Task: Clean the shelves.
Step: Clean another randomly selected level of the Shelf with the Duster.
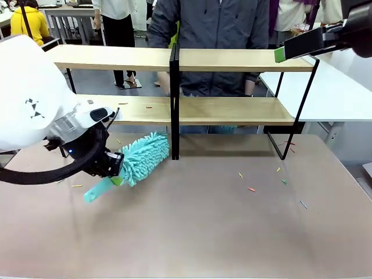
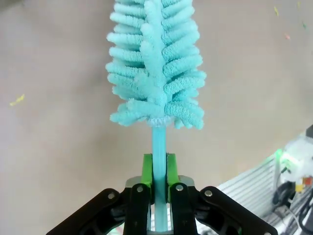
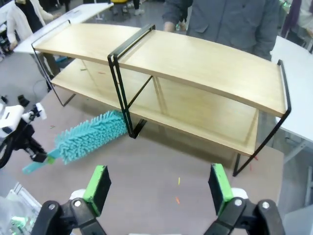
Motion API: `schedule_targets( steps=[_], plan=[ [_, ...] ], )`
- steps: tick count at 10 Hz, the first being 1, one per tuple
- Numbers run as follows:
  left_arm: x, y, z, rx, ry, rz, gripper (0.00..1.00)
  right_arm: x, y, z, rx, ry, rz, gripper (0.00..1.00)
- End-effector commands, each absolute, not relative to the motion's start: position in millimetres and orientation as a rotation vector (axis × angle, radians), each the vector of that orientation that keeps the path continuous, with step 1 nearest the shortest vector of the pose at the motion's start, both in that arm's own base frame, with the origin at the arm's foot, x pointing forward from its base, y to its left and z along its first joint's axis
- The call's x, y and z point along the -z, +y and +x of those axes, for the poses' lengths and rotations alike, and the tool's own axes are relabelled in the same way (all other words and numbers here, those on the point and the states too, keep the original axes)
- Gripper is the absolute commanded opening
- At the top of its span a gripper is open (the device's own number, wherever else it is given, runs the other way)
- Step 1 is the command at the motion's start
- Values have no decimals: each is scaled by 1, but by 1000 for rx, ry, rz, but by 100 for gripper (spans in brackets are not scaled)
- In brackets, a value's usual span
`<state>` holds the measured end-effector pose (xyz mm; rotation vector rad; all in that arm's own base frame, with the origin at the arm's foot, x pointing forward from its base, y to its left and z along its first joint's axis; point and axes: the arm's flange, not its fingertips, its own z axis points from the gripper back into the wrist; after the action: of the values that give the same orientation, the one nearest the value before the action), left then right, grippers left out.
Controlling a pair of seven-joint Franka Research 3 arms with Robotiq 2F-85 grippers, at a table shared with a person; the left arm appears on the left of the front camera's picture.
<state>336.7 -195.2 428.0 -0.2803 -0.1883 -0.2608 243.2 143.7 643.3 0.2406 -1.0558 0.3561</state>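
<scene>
No text, label, brand or number can be read on anything here

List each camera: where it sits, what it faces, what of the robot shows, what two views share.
Front: between the arms, facing across the table at the shelves and a person; left hand holding a duster, right hand raised top right.
Left wrist: over the table, looking along its fingers, shut on the duster's handle.
Right wrist: high, looking down on the shelves; its open fingers at bottom.
Shared: front and right wrist both show shelves, duster, left hand.
</scene>
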Motion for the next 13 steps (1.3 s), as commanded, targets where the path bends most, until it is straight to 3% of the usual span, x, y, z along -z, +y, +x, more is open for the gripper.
schedule_targets(
  steps=[1, 7, 13],
  plan=[
    [-429, -202, 361, 177, -202, -265, 12, -644, 144, 244, -354, -1057, 242, 100],
    [-404, -216, 404, 35, -355, -199, 12, -644, 144, 244, -354, -1057, 242, 100],
    [-383, -218, 432, -11, -300, -135, 12, -644, 144, 244, -354, -1057, 242, 100]
  ],
)
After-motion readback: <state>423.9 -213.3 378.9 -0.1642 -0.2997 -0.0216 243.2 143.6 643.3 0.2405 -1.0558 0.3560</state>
